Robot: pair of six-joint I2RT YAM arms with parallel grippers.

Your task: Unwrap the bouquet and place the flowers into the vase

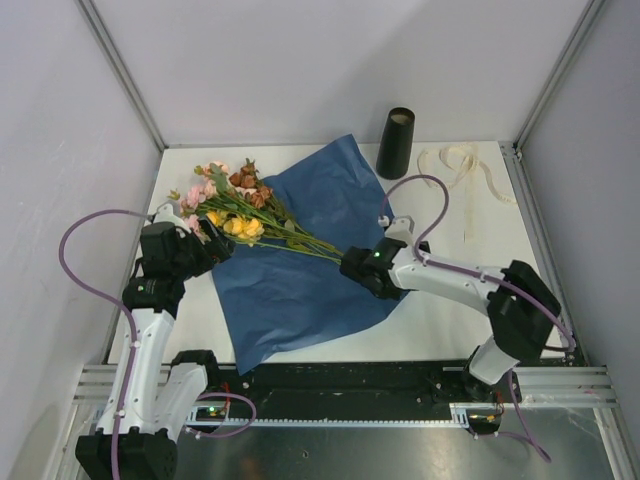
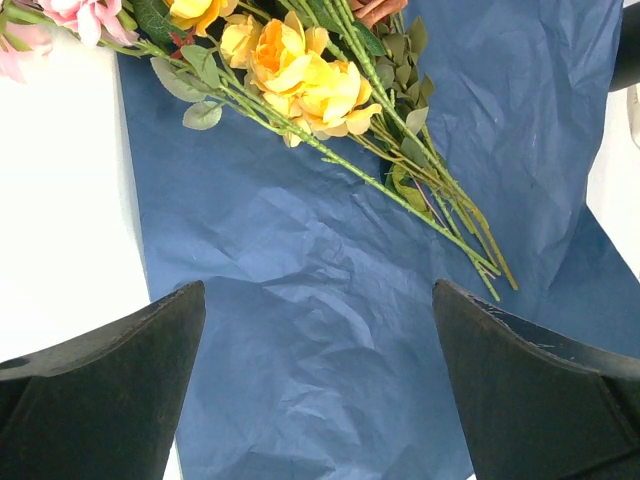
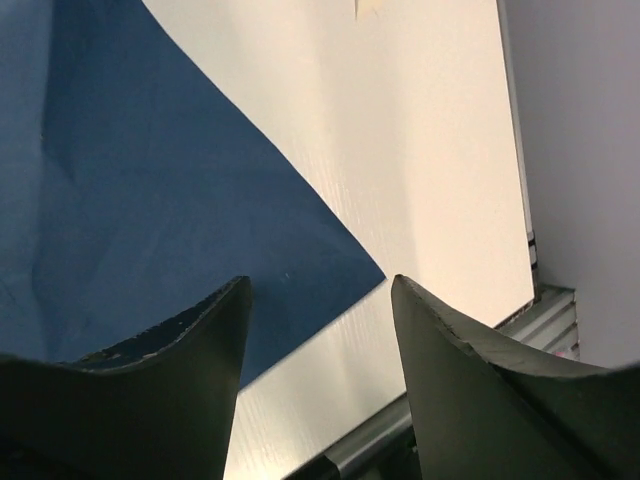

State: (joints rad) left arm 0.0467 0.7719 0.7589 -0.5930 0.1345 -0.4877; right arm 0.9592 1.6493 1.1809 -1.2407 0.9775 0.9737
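flowers (image 1: 235, 205): light, floppy heads, probably best grabbed at the bunched stems (image 1: 305, 243) | left gripper (image 2: 318, 290) gaping wide | right gripper (image 3: 320, 285) apart, holding nothing

One view looks down from behind; both wrist views closely share the blue paper (image 1: 300, 290).

- Paper sheet (image 1: 300, 280) flat on tabletop (image 1: 450, 330), ctr.
- Flowers (image 1: 235, 205) lie on sheet's L-rear part, heads L, stems pointing R.
- Vase (image 1: 395, 143) upright behind sheet, R-rear.
- Ribbon (image 1: 465, 165) on tabletop, R of vase.
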